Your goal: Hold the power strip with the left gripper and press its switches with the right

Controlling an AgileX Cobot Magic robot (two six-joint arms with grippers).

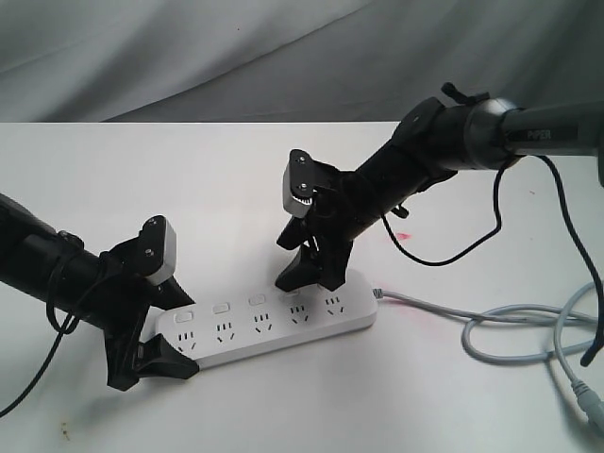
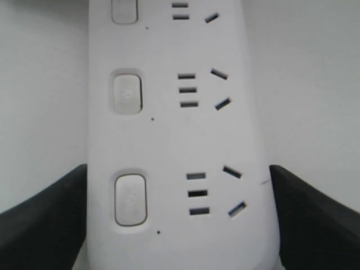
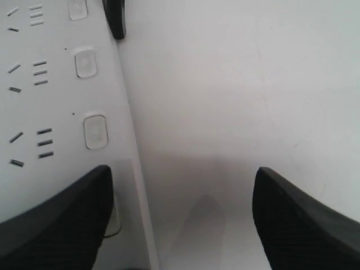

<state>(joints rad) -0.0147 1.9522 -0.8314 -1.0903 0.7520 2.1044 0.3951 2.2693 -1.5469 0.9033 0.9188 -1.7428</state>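
The white power strip lies flat on the white table, its grey cord trailing right. My left gripper is shut on the strip's left end. In the left wrist view its fingers press both long edges of the power strip beside a switch. My right gripper stands open at the cord end. One finger rests over a half-hidden switch; the other hangs above bare table. Three more switches show along the strip.
The grey cord loops in coils at the right, ending in a white plug piece. A small red mark is on the table behind the strip. A grey cloth backdrop hangs beyond the table's far edge.
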